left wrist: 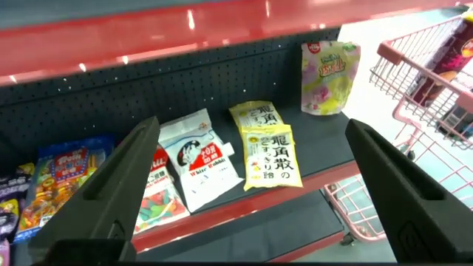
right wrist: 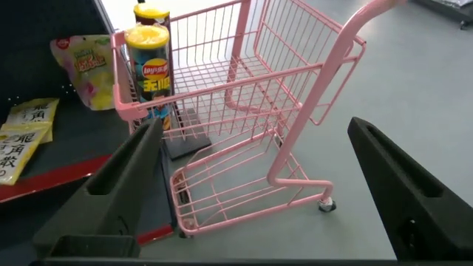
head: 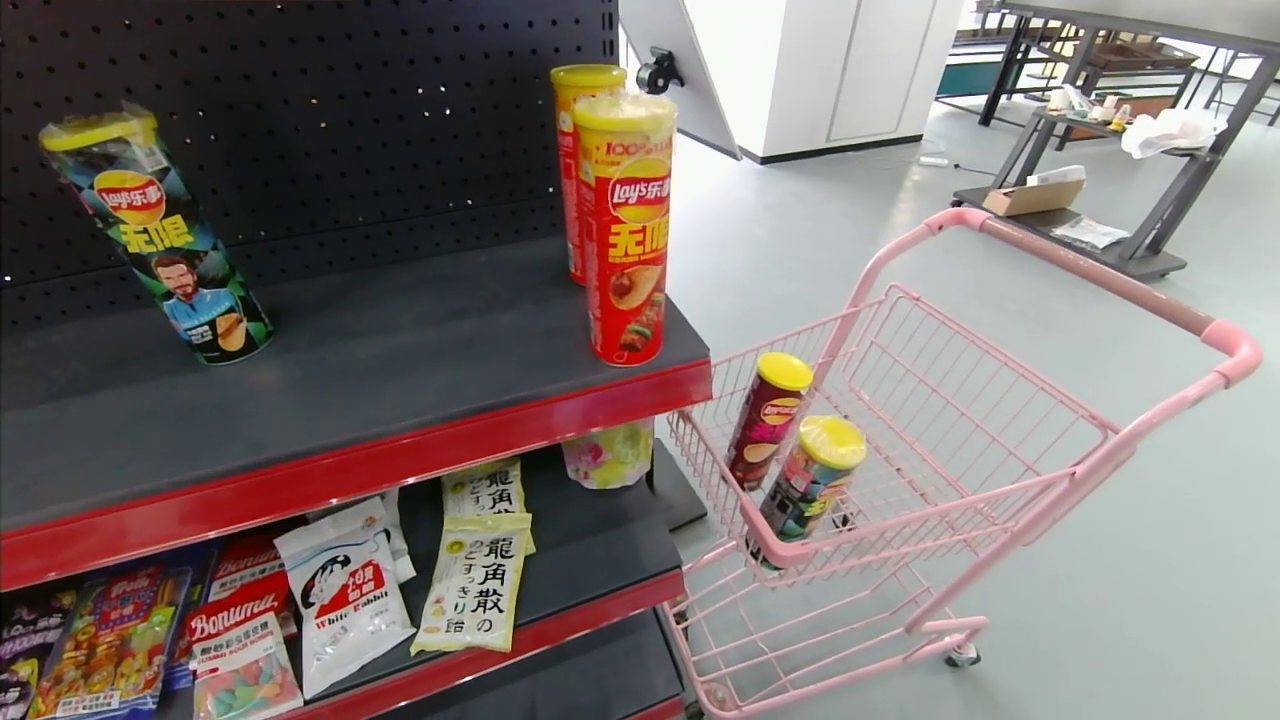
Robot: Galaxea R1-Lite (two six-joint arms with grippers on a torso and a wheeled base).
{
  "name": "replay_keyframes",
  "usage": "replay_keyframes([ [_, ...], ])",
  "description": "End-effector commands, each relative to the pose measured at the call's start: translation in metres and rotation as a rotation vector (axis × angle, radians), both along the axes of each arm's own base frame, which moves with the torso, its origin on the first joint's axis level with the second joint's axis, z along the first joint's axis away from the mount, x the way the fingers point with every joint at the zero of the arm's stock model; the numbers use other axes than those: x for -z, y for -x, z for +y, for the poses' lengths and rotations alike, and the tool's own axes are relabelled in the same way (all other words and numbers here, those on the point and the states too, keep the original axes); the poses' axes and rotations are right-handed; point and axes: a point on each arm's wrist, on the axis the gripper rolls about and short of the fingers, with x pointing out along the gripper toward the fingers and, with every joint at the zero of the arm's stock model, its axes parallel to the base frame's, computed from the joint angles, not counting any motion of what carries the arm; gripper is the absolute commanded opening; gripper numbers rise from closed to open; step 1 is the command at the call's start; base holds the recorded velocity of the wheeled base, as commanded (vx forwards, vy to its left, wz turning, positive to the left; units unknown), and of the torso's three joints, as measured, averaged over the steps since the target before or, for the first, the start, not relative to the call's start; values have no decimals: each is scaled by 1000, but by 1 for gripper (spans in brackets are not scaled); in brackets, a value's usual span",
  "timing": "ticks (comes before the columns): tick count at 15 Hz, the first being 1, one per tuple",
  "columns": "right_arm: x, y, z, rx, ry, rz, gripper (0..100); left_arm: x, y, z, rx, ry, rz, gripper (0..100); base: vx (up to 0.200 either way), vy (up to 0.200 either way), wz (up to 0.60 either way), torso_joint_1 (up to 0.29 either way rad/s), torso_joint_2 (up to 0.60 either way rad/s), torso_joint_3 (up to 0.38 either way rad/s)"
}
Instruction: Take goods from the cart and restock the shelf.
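Note:
A pink cart (head: 1000, 420) stands right of the shelf (head: 420, 330). In its basket two chip cans stand upright: a dark red one (head: 768, 418) and a dark multicoloured one (head: 812, 475), both with yellow lids. The right wrist view shows the cart (right wrist: 310, 96) and the multicoloured can (right wrist: 151, 70) in front of the other can (right wrist: 151, 13). On the top shelf stand two red chip cans (head: 625, 225) at the right end and a green-blue can (head: 160, 235) at the left. My left gripper (left wrist: 244, 185) is open, facing the lower shelf. My right gripper (right wrist: 259, 185) is open, facing the cart.
Snack bags lie on the lower shelf: yellow-green packs (head: 480, 575), a white bag (head: 345, 590), a flowery bag (head: 608, 455) and several colourful ones (head: 110, 640). A black pegboard (head: 300, 110) backs the shelf. Grey open floor lies right of the cart; tables (head: 1100, 210) stand far behind.

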Motion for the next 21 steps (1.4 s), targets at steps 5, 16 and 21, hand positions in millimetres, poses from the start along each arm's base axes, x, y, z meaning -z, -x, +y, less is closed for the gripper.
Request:
replay_keyframes([
  [5, -1, -2, 0, -21, 29, 30, 100, 0, 0, 0, -1, 0, 1, 100, 0, 0, 0, -128, 379, 253],
  [16, -168, -111, 22, -336, -136, 133, 100, 0, 0, 0, 1, 0, 1, 100, 0, 0, 0, -3, 13, 8],
  [21, -105, -236, 52, -446, -182, 343, 100, 0, 0, 0, 1, 0, 1, 100, 0, 0, 0, 0, 0, 0],
])
